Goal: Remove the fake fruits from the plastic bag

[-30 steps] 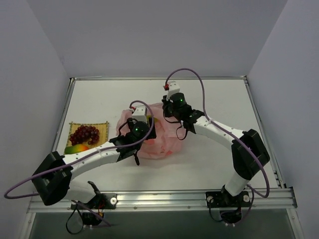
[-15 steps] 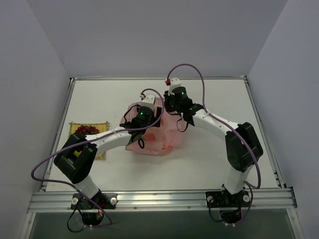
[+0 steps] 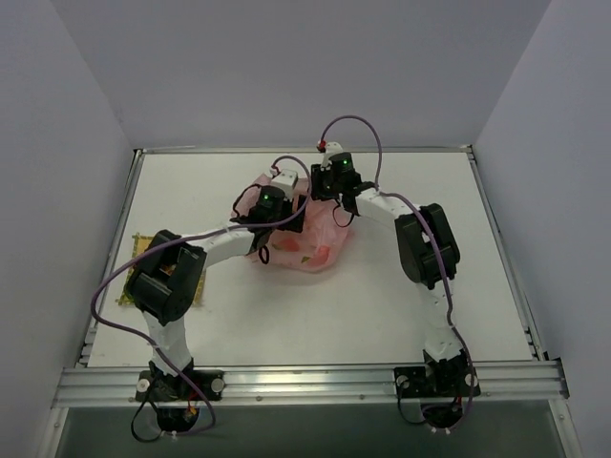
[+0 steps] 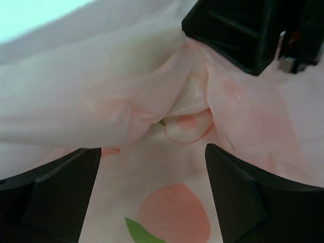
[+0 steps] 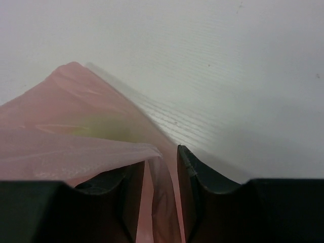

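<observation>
The pink plastic bag (image 3: 304, 246) lies crumpled at mid-table, printed with peach shapes (image 4: 174, 212). A yellow-green fruit (image 5: 106, 130) shows dimly through its film; other fake fruits are hidden inside. My left gripper (image 4: 152, 152) hovers over the bag's far part (image 3: 286, 198), its jaws wide open around nothing. My right gripper (image 3: 321, 188) is at the bag's far right corner, close to the left one. In the right wrist view the right gripper (image 5: 162, 162) has its jaws a little apart, and a loose fold of bag film (image 5: 152, 202) hangs in the gap.
A yellow woven mat (image 3: 134, 256) lies at the left edge, mostly hidden behind my left arm (image 3: 172, 281). White table (image 3: 410, 305) surrounds the bag. A raised rim (image 3: 496, 239) borders the table's right side.
Both grippers and the bag have shifted toward the back of the table. The left gripper swung over the bag and opened wider. The right gripper's jaws parted from shut.
</observation>
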